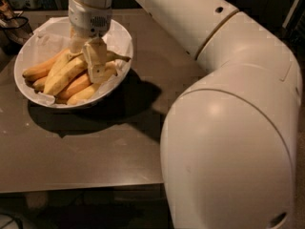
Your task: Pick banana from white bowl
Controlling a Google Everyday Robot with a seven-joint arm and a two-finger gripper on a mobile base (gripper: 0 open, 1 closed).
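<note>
Banana: lies slantwise in the white bowl, on top of the shorter orange-yellow bananas, its dark-tipped stem pointing toward the right rim. Gripper: down inside the bowl from above, set directly over the banana's stem-side half and hiding that stretch; cannot tell whether it is clamped on the fruit or loose. Bowl sits at the far left of the brown table; the arm fills the right side of the view.
</note>
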